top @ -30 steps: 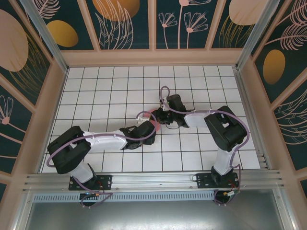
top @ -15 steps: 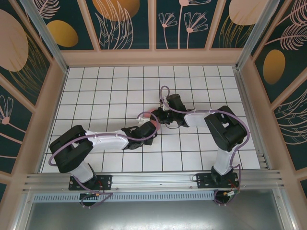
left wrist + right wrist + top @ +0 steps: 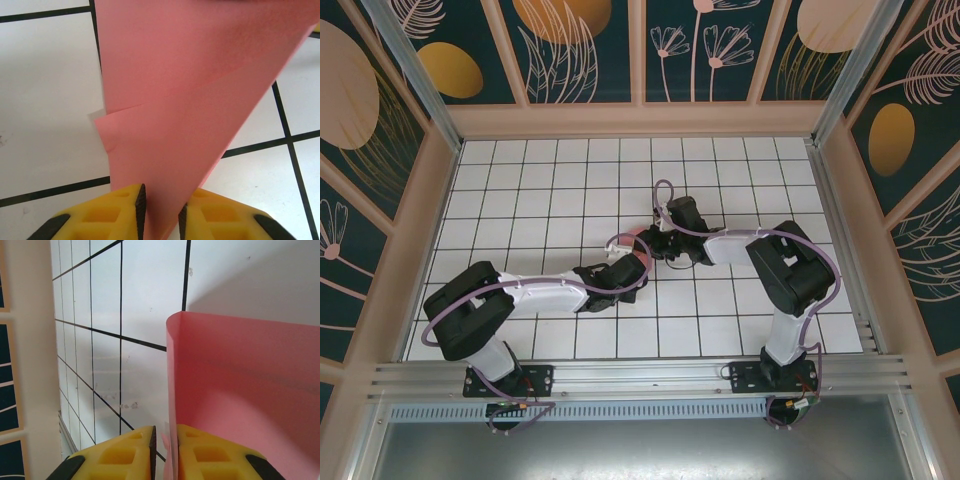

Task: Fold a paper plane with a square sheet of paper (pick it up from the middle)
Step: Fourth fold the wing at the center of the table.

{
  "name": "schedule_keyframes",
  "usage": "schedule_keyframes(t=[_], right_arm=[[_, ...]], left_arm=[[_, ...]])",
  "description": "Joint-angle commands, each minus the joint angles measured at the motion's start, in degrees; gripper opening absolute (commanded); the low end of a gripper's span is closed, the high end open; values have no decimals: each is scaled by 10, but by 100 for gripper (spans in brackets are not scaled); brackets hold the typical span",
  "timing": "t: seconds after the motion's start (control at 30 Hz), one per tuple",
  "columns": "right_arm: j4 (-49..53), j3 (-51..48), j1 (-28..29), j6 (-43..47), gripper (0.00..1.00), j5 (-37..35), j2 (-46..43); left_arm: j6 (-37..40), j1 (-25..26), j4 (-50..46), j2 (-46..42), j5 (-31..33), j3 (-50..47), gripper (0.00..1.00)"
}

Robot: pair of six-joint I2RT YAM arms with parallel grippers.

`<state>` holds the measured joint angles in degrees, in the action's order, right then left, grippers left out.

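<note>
The square sheet of paper (image 3: 637, 240) is salmon pink and folded, held up off the table's middle between both arms. In the left wrist view the paper (image 3: 190, 100) narrows to a point that runs down between my left gripper's (image 3: 161, 210) yellow fingers (image 3: 105, 215). Both pads are still closing on it. In the right wrist view the paper (image 3: 240, 390) stands on edge as a curved wall. My right gripper (image 3: 165, 452) is shut on its lower edge. From above, my left gripper (image 3: 638, 264) and right gripper (image 3: 657, 243) meet at the paper.
White tiles with black grid lines (image 3: 550, 190) cover the table. Patterned walls (image 3: 640, 60) close it in at the back and sides, and a metal rail (image 3: 640, 375) runs along the near edge. Open tiles lie to the left and behind the arms.
My left gripper has stayed at the paper's pointed end, and its jaws have narrowed around it. The right gripper has stayed where it was with the paper.
</note>
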<state>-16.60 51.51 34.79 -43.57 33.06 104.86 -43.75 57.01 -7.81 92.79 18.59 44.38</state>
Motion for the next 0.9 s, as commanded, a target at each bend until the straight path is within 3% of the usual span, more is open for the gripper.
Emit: schedule_keyframes(t=[0.0, 0.17, 0.43, 0.7, 0.87], right_arm=[[9, 17, -6, 4, 21, 3, -4], [34, 14, -12, 15, 26, -14, -35], [80, -48, -31, 26, 50, -93, -162], [76, -128, -56, 8, 51, -113, -242], [42, -168, -48, -18, 46, -111, -258]], left_arm=[[11, 3, -13, 3, 13, 4, 22], [27, 4, -3, -1, 8, 2, 15], [57, 3, 31, -7, -23, -8, 10], [85, -1, 84, -13, -91, -21, 9], [93, -22, 115, -13, -146, -33, 9]])
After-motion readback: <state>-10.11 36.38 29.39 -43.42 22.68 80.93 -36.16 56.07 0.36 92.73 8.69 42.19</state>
